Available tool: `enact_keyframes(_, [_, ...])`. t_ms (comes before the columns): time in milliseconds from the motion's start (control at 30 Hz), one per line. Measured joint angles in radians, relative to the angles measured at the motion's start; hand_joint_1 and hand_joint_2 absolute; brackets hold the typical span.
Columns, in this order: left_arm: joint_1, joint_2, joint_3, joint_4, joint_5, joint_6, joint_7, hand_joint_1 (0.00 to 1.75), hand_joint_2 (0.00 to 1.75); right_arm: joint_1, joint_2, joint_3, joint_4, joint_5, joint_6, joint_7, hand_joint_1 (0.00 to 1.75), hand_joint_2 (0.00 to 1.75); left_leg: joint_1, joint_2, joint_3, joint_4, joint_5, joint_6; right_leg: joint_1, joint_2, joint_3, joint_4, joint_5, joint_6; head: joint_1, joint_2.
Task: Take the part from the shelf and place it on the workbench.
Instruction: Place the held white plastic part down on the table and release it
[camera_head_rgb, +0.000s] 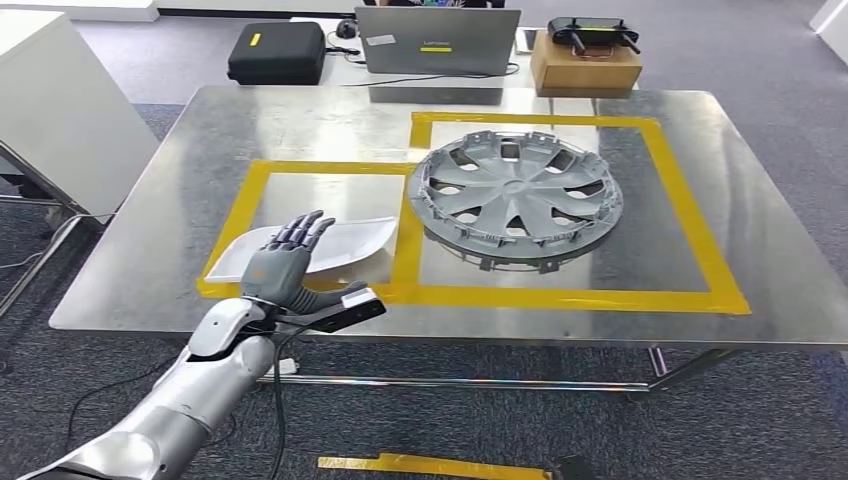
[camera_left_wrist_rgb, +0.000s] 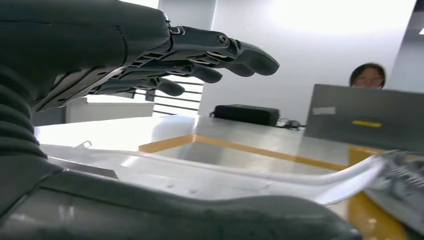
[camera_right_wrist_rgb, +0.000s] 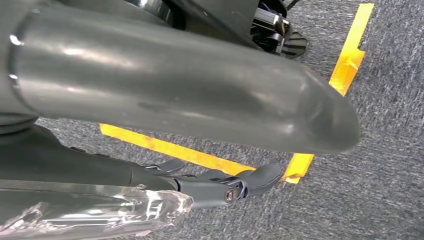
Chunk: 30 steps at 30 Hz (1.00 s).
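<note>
A white curved part (camera_head_rgb: 350, 240) lies flat on the metal workbench (camera_head_rgb: 300, 120), inside the left yellow-taped rectangle (camera_head_rgb: 405, 240). My left hand (camera_head_rgb: 285, 262) hovers over the part's near edge with its fingers (camera_left_wrist_rgb: 210, 50) spread and straight, holding nothing. In the left wrist view the part (camera_left_wrist_rgb: 210, 177) stretches across the table between the thumb and the fingers. My right hand (camera_right_wrist_rgb: 215, 185) hangs beside my body above the carpet, its fingers extended and holding nothing.
A grey wheel cover (camera_head_rgb: 515, 190) fills the larger taped square to the right of the part. Past the far edge are a laptop (camera_head_rgb: 437, 40), a black case (camera_head_rgb: 276, 52) and a cardboard box (camera_head_rgb: 585, 62). A person (camera_left_wrist_rgb: 367, 76) sits behind the laptop. A white cabinet (camera_head_rgb: 60, 110) stands left.
</note>
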Motion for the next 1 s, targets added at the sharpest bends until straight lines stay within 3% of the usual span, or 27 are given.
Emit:
enact_keyframes(100, [0.076, -0.011, -0.02, -0.137, 0.05, -0.021, -0.028, 0.0, 0.0, 0.009, 0.0, -0.002, 0.0, -0.013, -0.005, -0.01, 0.0, 0.0, 0.01, 0.004, 0.026, -0.034, 0.012, 0.011, 0.0, -0.005, -0.012, 0.033, -0.025, 0.012, 0.003, 0.0])
enact_keyframes(200, [0.145, -0.014, -0.045, -0.251, 0.09, -0.028, -0.047, 0.0, 0.0, 0.015, 0.0, -0.006, 0.0, -0.024, -0.009, -0.009, 0.0, 0.0, 0.015, 0.008, 0.035, -0.043, 0.015, 0.012, -0.012, -0.01, -0.111, 0.219, -0.112, 0.029, 0.006, 0.0])
enact_keyframes(233, [0.177, -0.012, -0.051, -0.291, 0.111, -0.027, -0.061, 0.0, 0.0, 0.017, 0.0, -0.009, 0.0, -0.029, -0.011, -0.007, 0.0, 0.0, 0.016, 0.01, 0.035, -0.042, 0.014, 0.01, -0.018, -0.011, -0.138, 0.265, -0.124, 0.036, 0.006, 0.0])
enact_keyframes(267, [0.212, -0.01, -0.059, -0.336, 0.131, -0.026, -0.075, 0.0, 0.0, 0.02, 0.0, -0.013, 0.0, -0.035, -0.014, -0.005, 0.0, 0.0, 0.018, 0.011, 0.035, -0.041, 0.012, 0.006, -0.024, -0.012, -0.147, 0.272, -0.113, 0.042, 0.006, 0.0])
enact_keyframes(300, [0.248, -0.006, -0.067, -0.382, 0.15, -0.025, -0.087, 0.0, 0.0, 0.023, 0.0, -0.019, 0.0, -0.041, -0.016, -0.003, 0.0, 0.0, 0.023, 0.011, 0.035, -0.039, 0.01, 0.0, -0.03, -0.014, -0.134, 0.238, -0.083, 0.05, 0.006, 0.0])
enact_keyframes(367, [0.321, 0.004, -0.08, -0.478, 0.183, -0.019, -0.107, 0.0, 0.0, 0.027, 0.002, -0.029, 0.001, -0.052, -0.02, -0.001, 0.0, 0.0, 0.031, 0.01, 0.034, -0.026, 0.002, -0.018, -0.042, -0.016, -0.071, 0.106, -0.012, 0.067, 0.008, 0.0])
enact_keyframes(433, [0.391, 0.019, -0.086, -0.57, 0.215, -0.008, -0.131, 0.0, 0.0, 0.029, 0.008, -0.038, 0.003, -0.061, -0.024, 0.0, 0.0, 0.0, 0.032, 0.009, 0.03, -0.01, -0.005, -0.038, -0.045, -0.008, -0.031, 0.03, 0.015, 0.062, 0.01, 0.0])
enact_keyframes(533, [0.483, 0.045, -0.088, -0.676, 0.25, 0.016, -0.162, 0.0, 0.0, 0.034, 0.011, -0.052, 0.004, -0.069, -0.028, -0.001, 0.0, 0.0, 0.033, 0.009, 0.027, -0.005, -0.002, -0.056, -0.041, -0.002, -0.036, 0.041, 0.015, 0.031, 0.006, 0.0])
enact_keyframes(567, [0.51, 0.054, -0.085, -0.703, 0.262, 0.027, -0.171, 0.0, 0.0, 0.034, 0.011, -0.056, 0.004, -0.07, -0.029, -0.002, 0.0, 0.0, 0.035, 0.008, 0.023, 0.004, -0.015, -0.059, -0.039, -0.003, -0.04, 0.044, 0.017, 0.021, 0.004, 0.0])
enact_keyframes(633, [0.556, 0.073, -0.076, -0.748, 0.283, 0.048, -0.189, 0.0, 0.0, 0.034, 0.011, -0.062, 0.004, -0.072, -0.03, -0.004, 0.0, 0.0, 0.036, 0.008, -0.004, 0.075, -0.079, -0.061, -0.036, -0.005, -0.05, 0.044, 0.026, 0.002, -0.002, 0.0])
enact_keyframes(700, [0.591, 0.086, -0.06, -0.779, 0.306, 0.065, -0.203, 0.0, 0.0, 0.034, 0.011, -0.068, 0.004, -0.072, -0.03, -0.005, 0.0, 0.0, 0.033, 0.008, -0.052, 0.209, -0.164, -0.059, -0.027, -0.009, -0.066, 0.044, 0.036, -0.012, -0.008, 0.0])
enact_keyframes(767, [0.629, 0.095, -0.031, -0.8, 0.351, 0.08, -0.223, 0.0, 0.0, 0.034, 0.011, -0.074, 0.004, -0.072, -0.03, -0.005, 0.0, 0.0, 0.027, 0.008, -0.063, 0.282, -0.197, -0.05, -0.017, -0.011, -0.083, 0.044, 0.048, -0.021, -0.009, 0.0])
enact_keyframes(800, [0.648, 0.097, -0.009, -0.808, 0.382, 0.084, -0.241, 0.0, 0.0, 0.034, 0.011, -0.076, 0.004, -0.072, -0.031, -0.005, 0.0, 0.0, 0.022, 0.008, -0.04, 0.262, -0.187, -0.041, -0.012, -0.011, -0.091, 0.044, 0.054, -0.024, -0.009, 0.0])
enact_keyframes(900, [0.688, 0.091, 0.095, -0.826, 0.485, 0.056, -0.327, 0.0, 0.0, 0.034, 0.014, -0.079, 0.004, -0.071, -0.035, -0.004, 0.0, 0.0, 0.004, 0.01, 0.097, 0.059, -0.126, -0.005, 0.0, -0.008, -0.108, 0.045, 0.073, -0.023, -0.008, 0.0])
enact_keyframes(933, [0.695, 0.08, 0.145, -0.829, 0.517, 0.035, -0.36, 0.0, 0.0, 0.035, 0.016, -0.081, 0.004, -0.07, -0.037, -0.004, 0.0, 0.0, -0.002, 0.011, 0.126, 0.01, -0.115, 0.001, 0.002, -0.009, -0.111, 0.045, 0.079, -0.02, -0.008, 0.0])
enact_keyframes(1000, [0.706, 0.051, 0.261, -0.828, 0.562, -0.012, -0.418, 0.0, 0.0, 0.036, 0.018, -0.085, 0.004, -0.066, -0.04, -0.002, 0.0, 0.0, -0.009, 0.015, 0.137, -0.02, -0.105, 0.003, 0.001, -0.012, -0.114, 0.044, 0.091, -0.009, -0.008, 0.0])
